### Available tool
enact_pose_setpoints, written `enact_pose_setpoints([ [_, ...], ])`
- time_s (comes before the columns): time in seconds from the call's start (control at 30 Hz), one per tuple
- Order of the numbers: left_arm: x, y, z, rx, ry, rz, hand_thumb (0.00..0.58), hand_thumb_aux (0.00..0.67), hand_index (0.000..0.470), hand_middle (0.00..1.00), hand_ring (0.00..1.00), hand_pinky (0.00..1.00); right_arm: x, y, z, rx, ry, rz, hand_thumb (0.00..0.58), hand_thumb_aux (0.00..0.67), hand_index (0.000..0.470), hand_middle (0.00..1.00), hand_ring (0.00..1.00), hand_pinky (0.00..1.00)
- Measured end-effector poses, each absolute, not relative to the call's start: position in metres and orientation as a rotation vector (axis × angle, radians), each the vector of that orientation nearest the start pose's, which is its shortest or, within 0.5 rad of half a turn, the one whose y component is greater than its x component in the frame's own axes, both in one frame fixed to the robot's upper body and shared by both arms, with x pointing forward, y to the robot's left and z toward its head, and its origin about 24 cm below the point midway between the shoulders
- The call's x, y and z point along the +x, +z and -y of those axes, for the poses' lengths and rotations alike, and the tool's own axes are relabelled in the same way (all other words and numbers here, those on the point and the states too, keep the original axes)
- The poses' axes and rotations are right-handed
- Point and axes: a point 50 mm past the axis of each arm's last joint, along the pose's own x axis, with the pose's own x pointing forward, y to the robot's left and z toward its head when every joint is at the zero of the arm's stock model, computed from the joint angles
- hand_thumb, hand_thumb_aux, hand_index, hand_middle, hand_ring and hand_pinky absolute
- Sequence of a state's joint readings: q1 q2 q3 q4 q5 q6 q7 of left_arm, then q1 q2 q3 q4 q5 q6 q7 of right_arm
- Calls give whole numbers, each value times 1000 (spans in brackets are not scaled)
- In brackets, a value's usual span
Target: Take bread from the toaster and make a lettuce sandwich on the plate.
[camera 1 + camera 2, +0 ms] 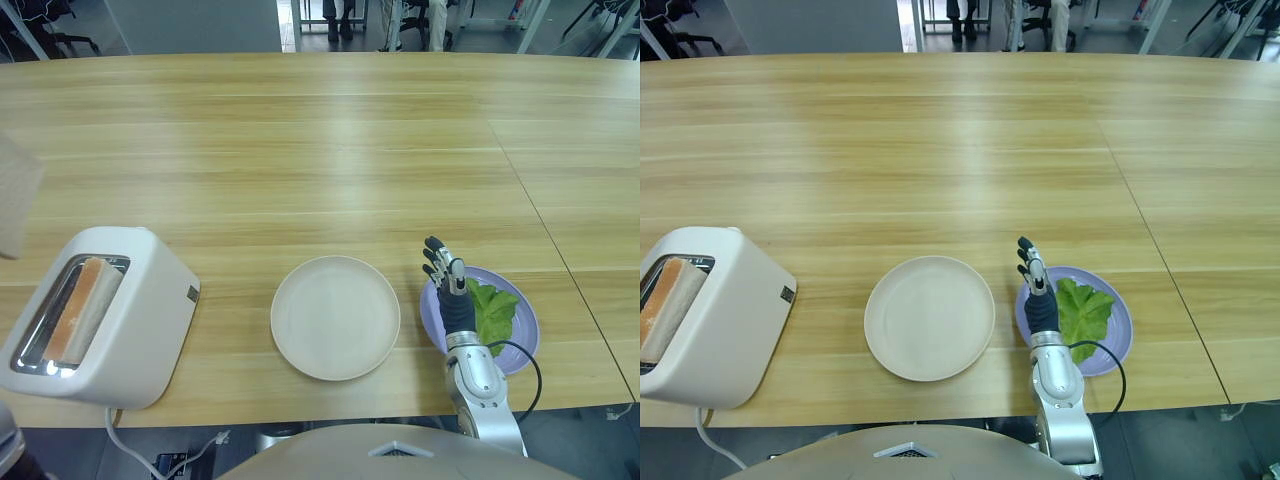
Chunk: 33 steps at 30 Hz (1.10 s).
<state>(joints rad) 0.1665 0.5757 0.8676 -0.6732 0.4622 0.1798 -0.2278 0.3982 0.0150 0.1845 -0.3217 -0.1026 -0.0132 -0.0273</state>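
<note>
A white toaster point(110, 330) stands at the near left of the table with a slice of bread point(85, 305) sticking up out of its slot. In the middle near the front edge lies a bare cream plate point(335, 316). Right of it, a purple plate point(525, 320) holds a green lettuce leaf point(493, 312). My right hand point(447, 277) is raised over the purple plate's left rim, just left of the leaf, with its fingers stretched out and nothing in them.
The long wooden table point(320, 150) stretches far back and to both sides. A white cord point(130, 445) hangs from the toaster over the front edge. Chair and table legs stand beyond the far edge.
</note>
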Motion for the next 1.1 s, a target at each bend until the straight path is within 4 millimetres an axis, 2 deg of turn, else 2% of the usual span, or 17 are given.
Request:
enact_pose_setpoints([
  [0.2,157,230,-300,917,463,318,580,670,460,1000,1000,1000,178,39,126,-41,41,-35,0,0,0,0,0,0],
  [0.4,173,190,-274,576,264,234,580,670,460,1000,1000,1000,182,43,125,-39,43,-12,0,0,0,0,0,0],
  [0.6,184,144,-225,280,63,126,580,670,460,1000,1000,1000,186,48,124,-33,41,18,0,0,0,0,0,0],
  [0.87,188,105,-181,91,-79,46,580,670,460,1000,1000,1000,192,57,122,-42,68,70,0,0,0,0,0,0],
  [1.1,193,74,-153,30,-121,-13,580,670,460,1000,1000,1000,197,65,119,-51,107,109,0,0,0,0,0,0],
])
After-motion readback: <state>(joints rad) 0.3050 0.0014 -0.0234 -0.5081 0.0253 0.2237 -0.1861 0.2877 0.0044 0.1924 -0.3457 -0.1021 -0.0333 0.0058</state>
